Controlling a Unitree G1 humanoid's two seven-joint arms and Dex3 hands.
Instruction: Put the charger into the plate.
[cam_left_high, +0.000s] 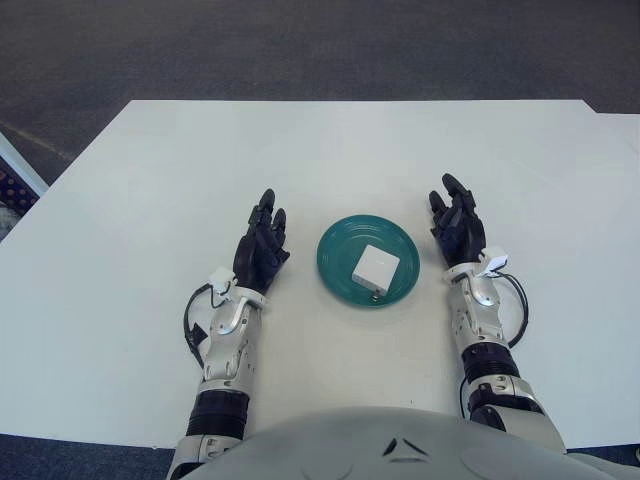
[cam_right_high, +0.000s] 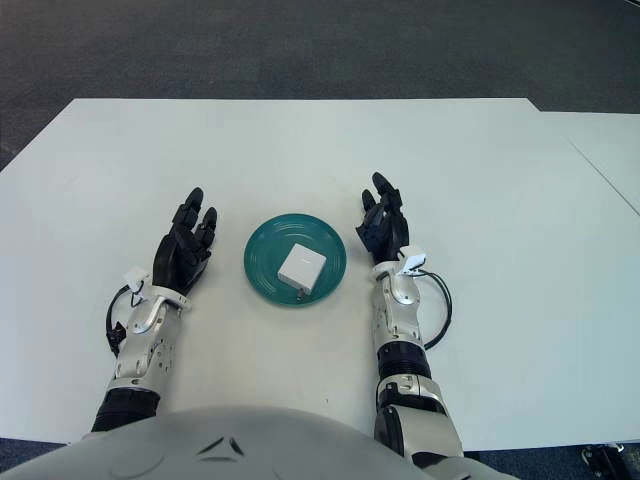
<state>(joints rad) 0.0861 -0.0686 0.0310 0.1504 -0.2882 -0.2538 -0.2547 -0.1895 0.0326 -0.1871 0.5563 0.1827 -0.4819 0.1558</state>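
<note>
head stereo pair, looking down, same table

No readable text or label shows anywhere.

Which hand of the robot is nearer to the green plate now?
The right hand, just past the green plate on its right edge, fingers spread. The left hand shows a little further off on the plate's left. The charger lies inside.

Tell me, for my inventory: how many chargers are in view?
1: a white square charger lying in the round teal plate, between the left hand and right hand.
</note>
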